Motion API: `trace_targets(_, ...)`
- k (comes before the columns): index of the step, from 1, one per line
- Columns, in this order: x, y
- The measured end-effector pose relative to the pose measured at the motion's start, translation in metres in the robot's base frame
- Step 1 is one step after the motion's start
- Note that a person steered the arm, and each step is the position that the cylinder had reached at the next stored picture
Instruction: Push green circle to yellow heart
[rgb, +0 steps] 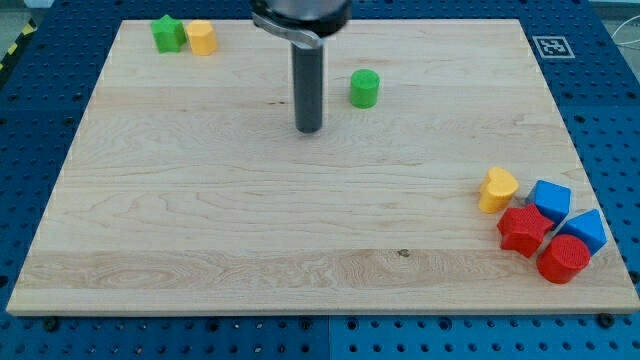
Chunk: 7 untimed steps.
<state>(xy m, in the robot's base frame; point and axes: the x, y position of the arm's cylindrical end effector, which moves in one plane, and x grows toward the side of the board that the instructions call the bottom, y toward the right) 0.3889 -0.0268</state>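
Note:
The green circle (364, 89) stands on the wooden board (250, 230) in the upper middle. The yellow heart (497, 189) lies near the view's right edge, lower down, well apart from the circle. My tip (309, 129) rests on the board to the left of the green circle and a little below it, with a clear gap between them.
Next to the yellow heart at the lower right sit a red star (523, 231), a blue block (551, 200), a blue triangle (583, 231) and a red circle (563, 260). At the top left stand a green star (168, 33) and a yellow block (202, 38).

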Motion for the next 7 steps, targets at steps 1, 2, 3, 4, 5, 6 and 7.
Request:
trace_targets(1,-0.013,0.012)
trace_targets(2,-0.022,0.039)
trace_targets(3,-0.043,0.048)
trace_targets(4,-0.05,0.069)
trace_targets(5,-0.05,0.108)
trace_targets(6,-0.069,0.132)
trace_targets(7,-0.079,0.161)
